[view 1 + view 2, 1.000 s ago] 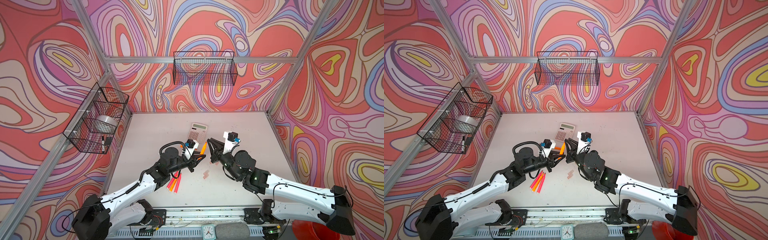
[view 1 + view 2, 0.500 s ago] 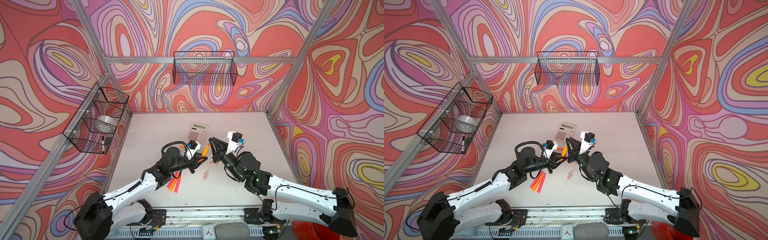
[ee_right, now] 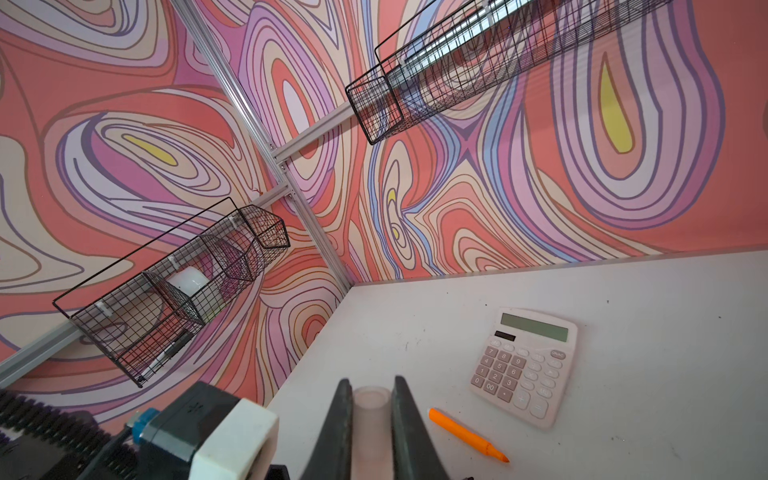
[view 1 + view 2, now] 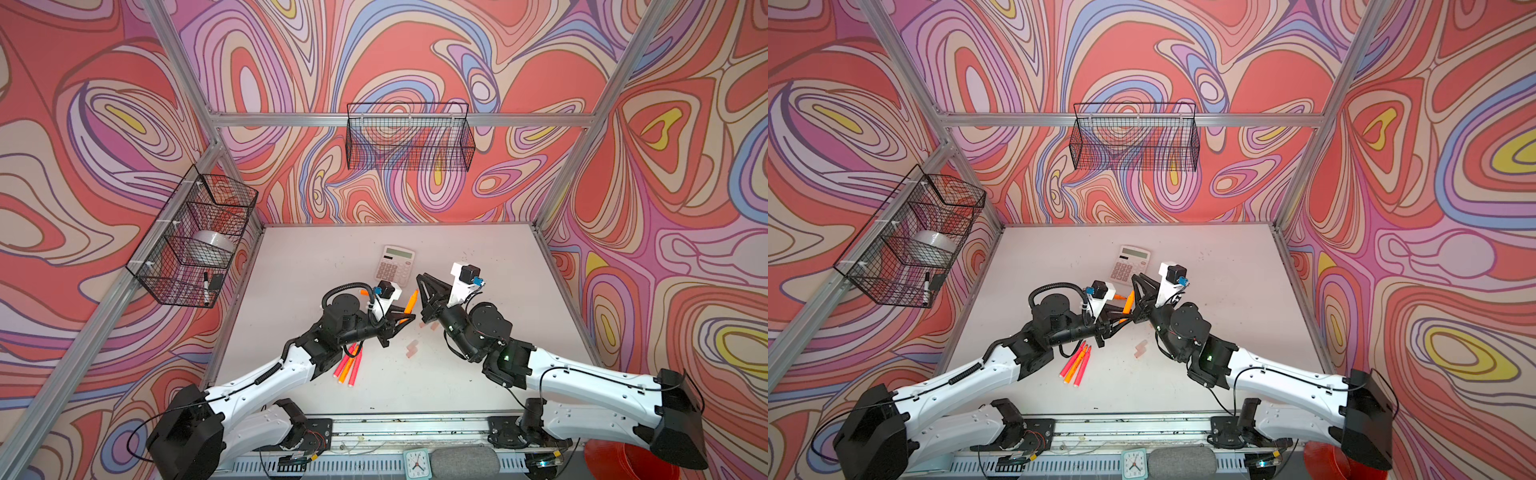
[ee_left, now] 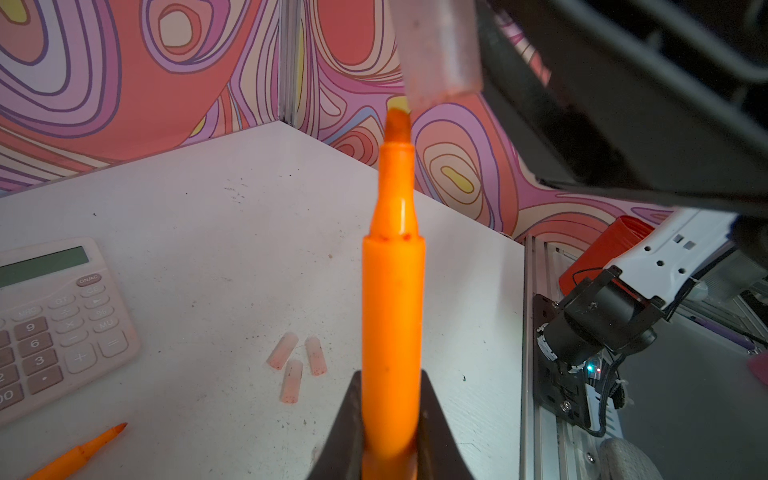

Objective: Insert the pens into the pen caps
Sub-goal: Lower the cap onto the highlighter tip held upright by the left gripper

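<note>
- Left wrist view has the left gripper (image 5: 390, 380) at 6 o'clock, its jaws clenched on the barrel of an orange pen (image 5: 392, 291) whose nib points to 12 o'clock.
- At 12 o'clock in that view a translucent pen cap (image 5: 436, 50) hangs with its open mouth right at the nib. We cannot tell whether the tip has entered.
- In the right wrist view we see the right gripper (image 3: 372, 386) with its jaws grasping that cap, mouth facing outward.
- In both top views the two grippers meet above the worktop (image 4: 311, 257), at about 6 o'clock from the calculator (image 4: 395, 266).
- We judge that no pen is capped so far. This looks like the first pairing, caught at the point of insertion.
- Still to do, as we read it: a second orange pen (image 3: 467, 434) lies bare on the worktop at about 8 o'clock from the calculator.
- Three bare pens (image 4: 349, 368), two pink-red and one orange, lie side by side at about 7 o'clock from the calculator, their upper ends under the left arm.
- Loose pen caps (image 5: 295, 361) wait on the worktop at about 5 o'clock from the calculator. Three show in the left wrist view.
- We count five pens in view, so after this one at least four pairings remain.
</note>
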Controlling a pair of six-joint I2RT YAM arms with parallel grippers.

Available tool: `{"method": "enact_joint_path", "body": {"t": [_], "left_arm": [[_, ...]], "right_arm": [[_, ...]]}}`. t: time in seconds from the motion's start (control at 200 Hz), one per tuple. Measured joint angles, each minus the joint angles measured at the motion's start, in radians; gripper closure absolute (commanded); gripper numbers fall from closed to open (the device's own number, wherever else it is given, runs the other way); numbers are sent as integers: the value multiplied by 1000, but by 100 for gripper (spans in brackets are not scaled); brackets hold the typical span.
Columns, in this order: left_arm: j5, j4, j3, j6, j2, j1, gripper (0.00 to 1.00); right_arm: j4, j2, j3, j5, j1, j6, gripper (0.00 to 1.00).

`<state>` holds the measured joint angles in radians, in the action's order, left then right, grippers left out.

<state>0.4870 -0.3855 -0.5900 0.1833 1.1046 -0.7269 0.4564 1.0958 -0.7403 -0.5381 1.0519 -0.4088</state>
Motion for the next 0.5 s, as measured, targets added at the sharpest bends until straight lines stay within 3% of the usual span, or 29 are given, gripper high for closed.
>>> {"method": "enact_joint_path", "body": {"t": [0.501], "left_arm": [[-4, 0, 0, 0, -3, 0, 100]], "right_arm": [[19, 39, -13, -6, -8, -4, 100]]}}
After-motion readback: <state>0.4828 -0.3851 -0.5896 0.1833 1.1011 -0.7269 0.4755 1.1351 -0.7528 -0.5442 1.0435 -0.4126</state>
